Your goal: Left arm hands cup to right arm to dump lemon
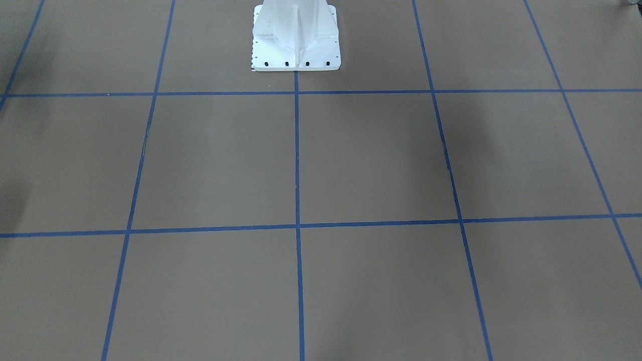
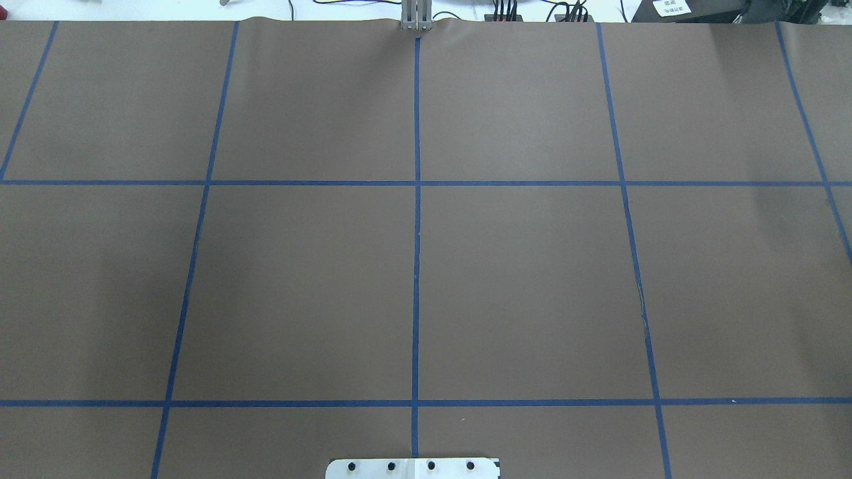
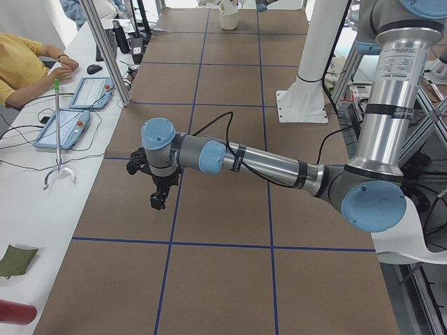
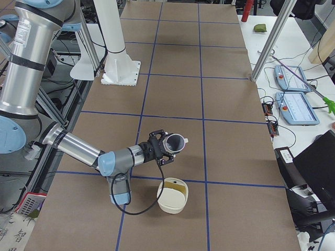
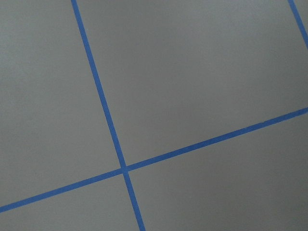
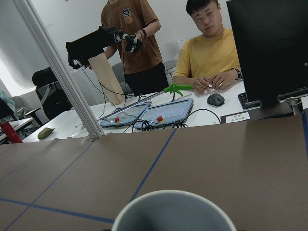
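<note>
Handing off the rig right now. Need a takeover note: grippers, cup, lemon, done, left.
Left gripper: away from the cup, over the table; jaws unreadable from the side view.
Right gripper: at the cup; grip not confirmable here.
Cup: roughly upright, next to a cream bowl on the table.
Lemon: not visible in any view.
Done: cup is with the right arm.
Left: the dump into the bowl, likely; check the cup for the lemon first.

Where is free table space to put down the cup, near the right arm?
Bare: the squares between the white pedestal and the right gripper at the cup, and those toward the operators' desk. Crowded: only around the cream bowl on the blue tape line.
</note>
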Available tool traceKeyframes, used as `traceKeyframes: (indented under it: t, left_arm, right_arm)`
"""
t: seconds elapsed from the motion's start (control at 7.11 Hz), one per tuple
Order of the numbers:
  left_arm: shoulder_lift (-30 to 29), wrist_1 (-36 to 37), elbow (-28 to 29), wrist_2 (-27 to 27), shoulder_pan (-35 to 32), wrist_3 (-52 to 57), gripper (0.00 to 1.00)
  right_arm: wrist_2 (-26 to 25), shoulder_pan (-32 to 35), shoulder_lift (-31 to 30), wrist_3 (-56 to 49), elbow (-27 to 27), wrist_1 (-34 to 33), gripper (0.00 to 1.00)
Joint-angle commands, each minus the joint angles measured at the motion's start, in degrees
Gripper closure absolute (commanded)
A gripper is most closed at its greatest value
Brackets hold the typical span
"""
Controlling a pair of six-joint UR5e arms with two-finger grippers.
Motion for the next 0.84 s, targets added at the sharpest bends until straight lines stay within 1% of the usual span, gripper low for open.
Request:
traceKeyframes:
  t: [0.0,0.14,0.28,0.42,0.7]
  left_arm:
    - [-0.16,0.1,0.0,-1.71,0.01,-0.59,0.0]
    - [-0.59,-0.42,-0.26,-2.77,0.01,-4.25,0.0]
    - [-1.29,-0.42,-0.61,-2.87,0.09,-5.68,0.0]
    - [-2.87,-0.6,-0.7,-3.48,0.18,-8.3,0.0]
    - [-7.09,-0.69,-0.53,-8.99,0.36,-12.17,0.0]
  right_arm:
    - [0.38,-0.21,4.99,-6.73,5.42,-9.8,1.0]
    - [0.3,-1.0,8.15,-10.5,5.08,-12.96,1.0]
    - [0.3,-2.05,11.58,-14.45,4.73,-15.52,1.0]
    - [-0.31,-4.32,15.96,-17.45,3.77,-17.55,1.0]
    - [-1.1,-9.5,24.66,-22.02,-1.75,-18.09,1.0]
